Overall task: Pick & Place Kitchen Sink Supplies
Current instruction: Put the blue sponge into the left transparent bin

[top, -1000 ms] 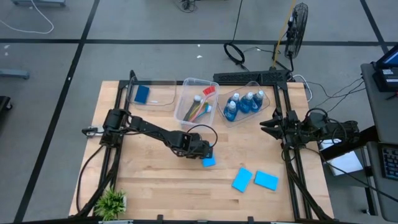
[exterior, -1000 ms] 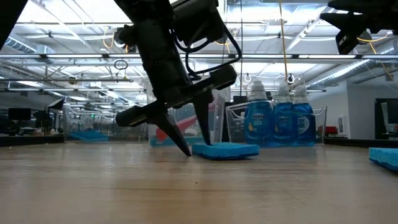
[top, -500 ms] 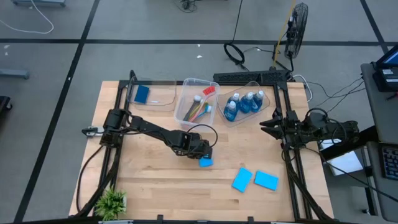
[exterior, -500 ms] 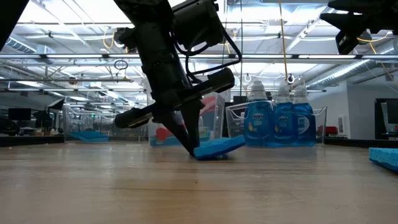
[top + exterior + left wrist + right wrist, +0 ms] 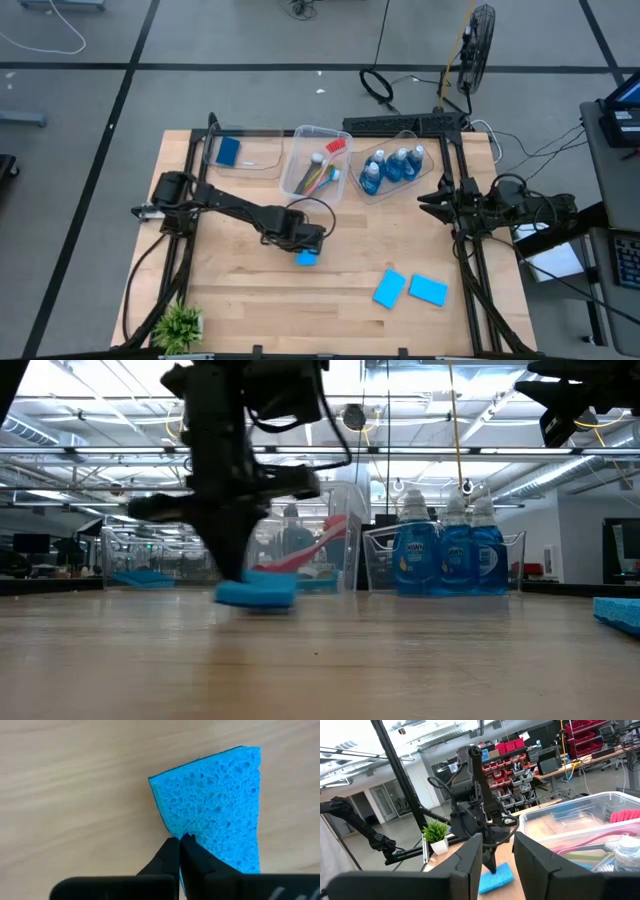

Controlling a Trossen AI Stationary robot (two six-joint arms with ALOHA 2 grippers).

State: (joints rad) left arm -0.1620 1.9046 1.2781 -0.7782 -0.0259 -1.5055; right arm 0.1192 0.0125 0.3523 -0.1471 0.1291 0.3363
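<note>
**Sponge pinched at its edge, lifted just clear of the wood**

While the right hand [image 5: 428,204] waited at the right edge of the tabletop [image 5: 240,290], its fingers parted with nothing between them, the left hand [image 5: 305,248] was clamped tight on a blue sponge [image 5: 306,258] near the middle of the tabletop, in front of the brush bin [image 5: 318,162]. In the left wrist view the two dark fingertips [image 5: 172,857] met on one edge of the sponge [image 5: 215,810], most of its porous face hanging free. From the low view the sponge [image 5: 255,595] seemed barely off the wood, roughly level.

Such a piece is probably light and soft, so it should carry easily, yet an edge grip may let it droop or twist. Squeezing across the flat faces, nearer the middle, would likely hold it steadier.

Two more sponges [image 5: 390,289] lay flat toward the front right, and one [image 5: 228,151] sat in the far-left bin [image 5: 262,160]. The bottles [image 5: 392,167] stood together in their own bin.
</note>
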